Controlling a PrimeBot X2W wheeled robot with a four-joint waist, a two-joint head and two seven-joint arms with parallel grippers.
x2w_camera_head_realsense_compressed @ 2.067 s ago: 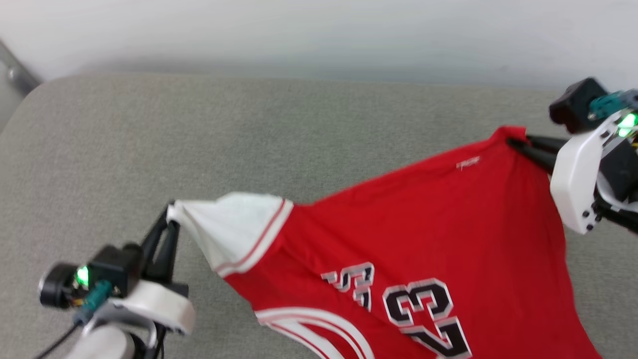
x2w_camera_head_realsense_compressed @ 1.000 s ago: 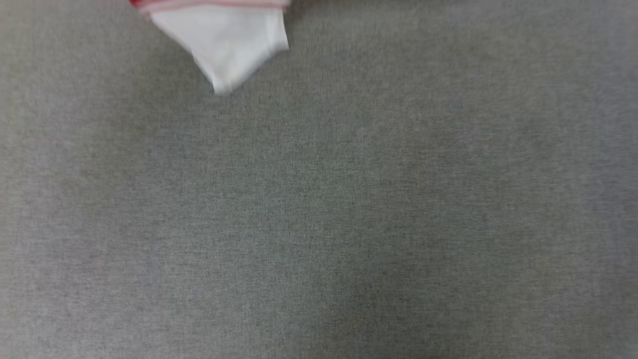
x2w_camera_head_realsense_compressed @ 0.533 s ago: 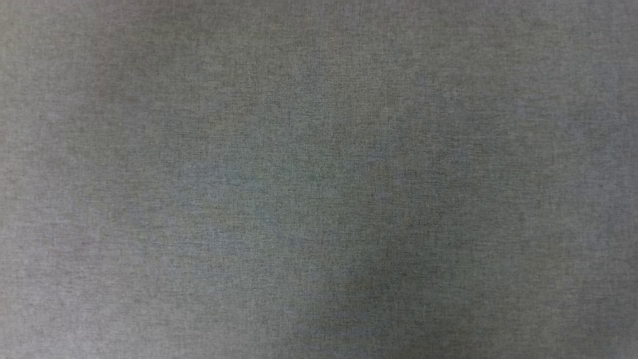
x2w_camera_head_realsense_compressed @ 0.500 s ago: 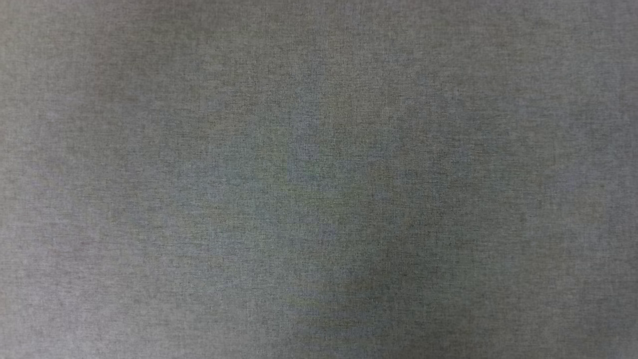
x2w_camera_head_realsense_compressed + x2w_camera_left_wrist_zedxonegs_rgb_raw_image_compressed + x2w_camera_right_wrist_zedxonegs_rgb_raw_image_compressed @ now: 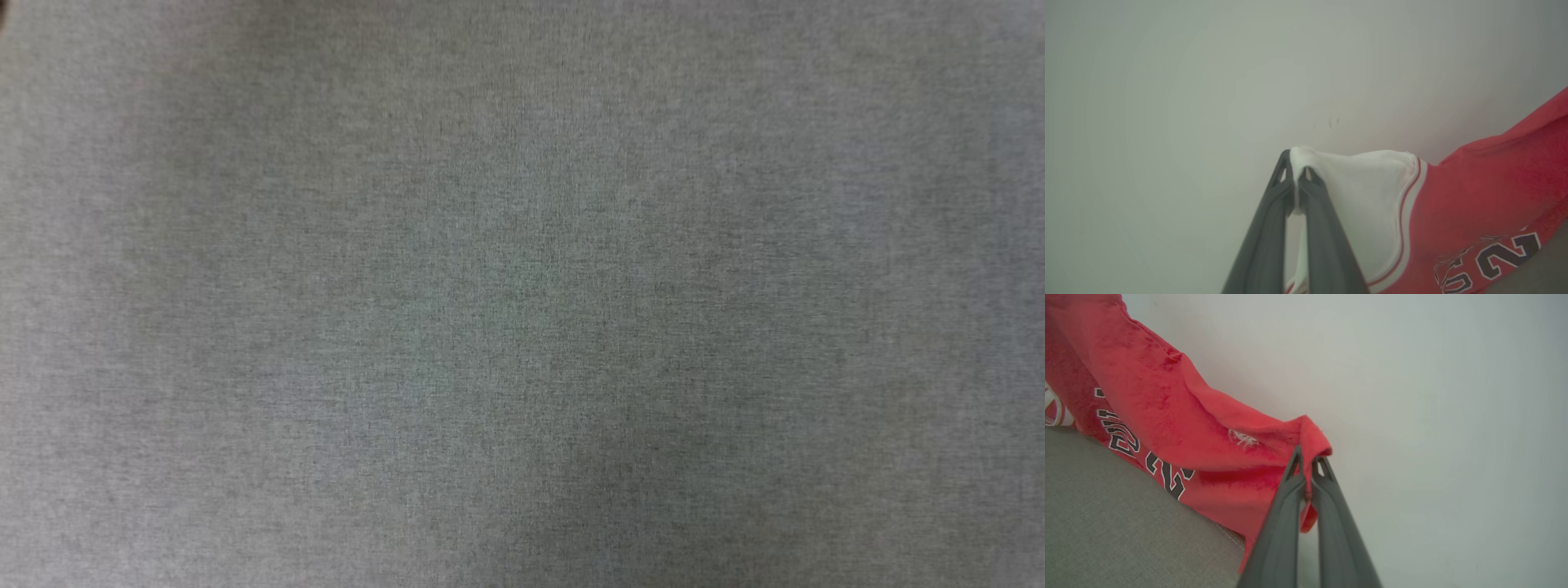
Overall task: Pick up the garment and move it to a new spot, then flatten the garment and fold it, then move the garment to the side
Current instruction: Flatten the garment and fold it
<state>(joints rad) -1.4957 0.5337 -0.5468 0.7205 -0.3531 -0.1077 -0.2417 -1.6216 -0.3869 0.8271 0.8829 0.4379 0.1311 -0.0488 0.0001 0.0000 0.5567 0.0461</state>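
L gripper [image 5: 1295, 161] pinches sleeve [image 5: 1363, 196] tip of garment [image 5: 1474, 192]; cloth runs off to right in L wrist view. R gripper [image 5: 1308, 457] pinches a body corner, cloth to its left, above fabric surface [image 5: 1106, 531]. Wall [image 5: 1433, 396] behind both.

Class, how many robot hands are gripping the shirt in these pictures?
2. The left hand pinches the tip of the white sleeve; the right hand pinches a red corner of the shirt.

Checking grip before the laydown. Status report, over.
Both shut: left end effector on white sleeve, right end effector on red corner. garment stretched between them. No obstruction seen on grey surface.
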